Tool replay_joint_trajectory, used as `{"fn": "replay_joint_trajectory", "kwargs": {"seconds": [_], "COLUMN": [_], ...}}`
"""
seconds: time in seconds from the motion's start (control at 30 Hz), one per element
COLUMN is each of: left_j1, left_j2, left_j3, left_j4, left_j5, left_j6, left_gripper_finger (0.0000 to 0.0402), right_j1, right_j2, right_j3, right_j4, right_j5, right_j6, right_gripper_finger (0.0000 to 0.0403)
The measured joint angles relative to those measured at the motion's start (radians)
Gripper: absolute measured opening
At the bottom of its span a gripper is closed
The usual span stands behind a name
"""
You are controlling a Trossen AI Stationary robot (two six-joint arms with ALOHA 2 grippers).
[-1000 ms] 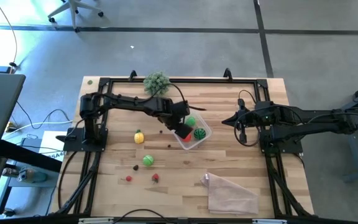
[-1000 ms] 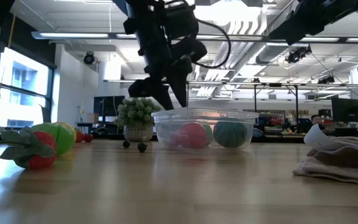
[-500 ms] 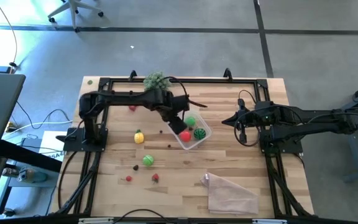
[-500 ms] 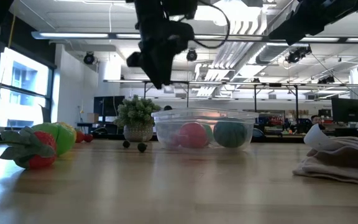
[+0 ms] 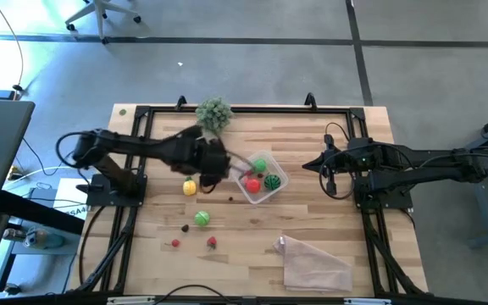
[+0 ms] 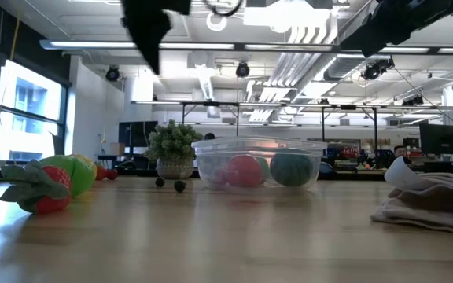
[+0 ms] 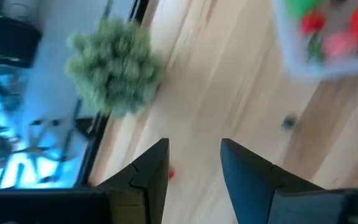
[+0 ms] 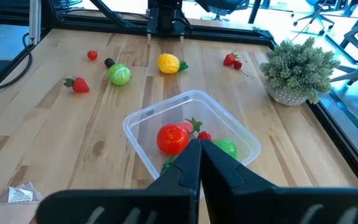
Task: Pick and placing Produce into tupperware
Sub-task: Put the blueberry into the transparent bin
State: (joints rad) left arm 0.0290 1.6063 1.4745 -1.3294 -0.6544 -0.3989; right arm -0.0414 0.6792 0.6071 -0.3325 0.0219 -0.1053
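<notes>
The clear tupperware (image 5: 263, 180) sits mid-table on its base and holds a red ball (image 8: 171, 139), a green ball (image 8: 227, 149) and a striped melon ball (image 5: 272, 181). More produce lies loose on the wood: a yellow fruit (image 5: 190, 186), a green ball (image 5: 202, 219), two strawberries (image 5: 213, 241) and tiny dark berries (image 5: 230, 199). My left gripper (image 5: 223, 167) (image 7: 194, 165) is open and empty, raised just left of the tub, above the yellow fruit. My right gripper (image 5: 307, 165) (image 8: 199, 148) is shut and waits right of the tub.
A grey-green leafy clump (image 5: 213, 112) in a small pot stands at the far edge. A folded pale pinkish-beige cloth (image 5: 312, 263) lies near the near right corner. The black frame rail (image 5: 252, 108) runs around the table. Bare wood lies between the tub and the cloth.
My left gripper has risen from over the tub's left side and drawn back toward the table's left, going high in the low view. The tub and its fruits have stayed where they were.
</notes>
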Motion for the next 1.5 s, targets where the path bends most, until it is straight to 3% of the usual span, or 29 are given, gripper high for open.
{"fn": "replay_joint_trajectory", "kwargs": {"seconds": [0.17, 0.33, 0.5, 0.7, 0.77, 0.97, 1.23, 1.5], "left_j1": [-0.032, -0.029, -0.044, -0.049, -0.041, 0.007, 0.162, 0.207], "left_j2": [-0.067, -0.059, -0.062, -0.145, -0.18, -0.329, -0.544, -0.536], "left_j3": [-0.189, -0.273, -0.328, -0.352, -0.363, -0.474, -0.83, -0.936], "left_j4": [-0.007, 0.026, 0.255, 0.577, 0.625, 0.649, 1.005, 1.122], "left_j5": [-0.005, 0.201, 0.278, 0.692, 0.759, 0.662, 0.683, 0.68], "left_j6": [-0.027, -0.144, -0.023, 0.263, 0.32, 0.345, 0.239, 0.154], "left_gripper_finger": [0.0134, 0.0134, 0.0134, 0.0134, 0.0134, 0.0134, 0.0134, 0.0134], "right_j1": [0.0, 0.0, 0.0, 0.0, 0.0, 0.0, 0.0, 0.0], "right_j2": [0.0, 0.0, 0.0, 0.0, 0.0, 0.0, 0.0, 0.0], "right_j3": [0.0, 0.0, 0.0, 0.0, 0.0, 0.0, 0.0, 0.0], "right_j4": [-0.006, -0.008, -0.008, -0.007, -0.008, -0.007, -0.009, -0.015], "right_j5": [0.0, 0.0, 0.0, 0.0, 0.0, 0.0, 0.0, 0.0], "right_j6": [0.0, 0.0, 0.0, 0.0, 0.0, 0.0, 0.0, 0.0], "right_gripper_finger": [0.0, 0.0, 0.0, 0.0, 0.0, 0.0, 0.0, 0.0]}}
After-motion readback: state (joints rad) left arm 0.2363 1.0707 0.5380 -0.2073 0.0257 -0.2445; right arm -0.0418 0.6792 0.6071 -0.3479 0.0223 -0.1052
